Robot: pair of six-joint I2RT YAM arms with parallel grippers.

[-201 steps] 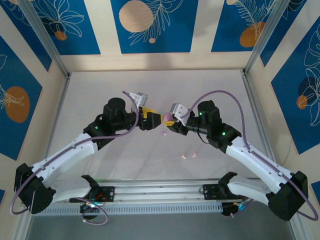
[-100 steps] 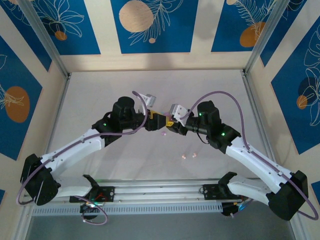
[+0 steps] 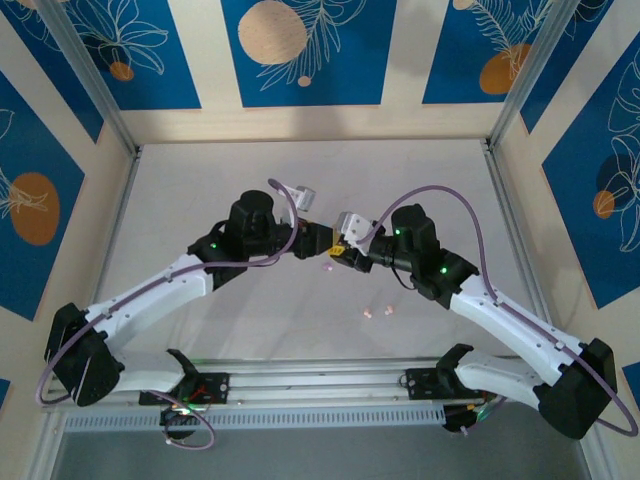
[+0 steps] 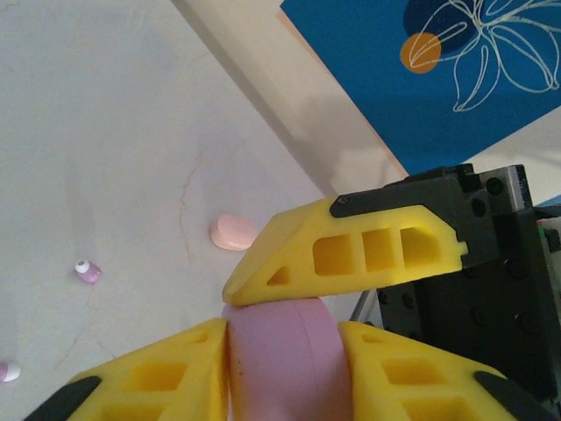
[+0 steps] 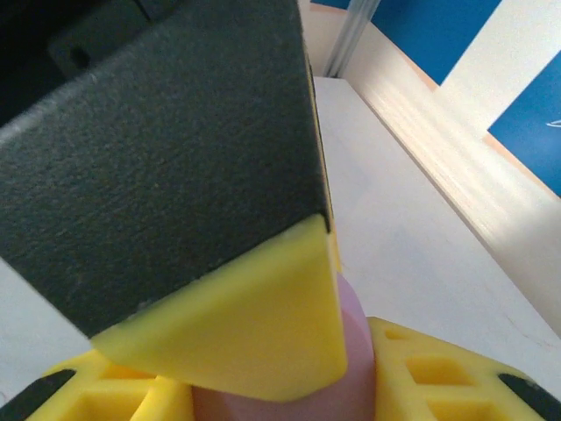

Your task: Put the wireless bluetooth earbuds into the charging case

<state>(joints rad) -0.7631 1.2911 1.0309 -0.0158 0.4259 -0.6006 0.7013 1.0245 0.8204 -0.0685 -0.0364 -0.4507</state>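
A lilac charging case [image 4: 282, 368] is held above the table's middle between both arms. My left gripper [image 4: 285, 342] is shut on it, one yellow finger pressing each side. My right gripper [image 5: 282, 396] is also shut on the same case [image 5: 357, 346], and one of its fingers [image 4: 351, 254] lies across the case's top in the left wrist view. In the top view the two grippers [image 3: 322, 242] [image 3: 342, 253] meet nose to nose and hide the case. Loose earbuds lie on the table: a lilac one [image 4: 88, 272], another [image 3: 328, 268] just below the grippers, and a pink pair [image 3: 368, 313] [image 3: 388, 309].
A pale pink oval case [image 4: 233, 232] lies on the white table beyond the grippers. Another bud [image 4: 7, 372] sits at the left edge of the left wrist view. Wooden walls with blue panels [image 3: 300, 50] enclose the table; a metal rail [image 3: 300, 385] runs along the near edge.
My left arm has moved right up to the right gripper and its jaws have closed onto the lilac case. The right arm has barely shifted and keeps its hold.
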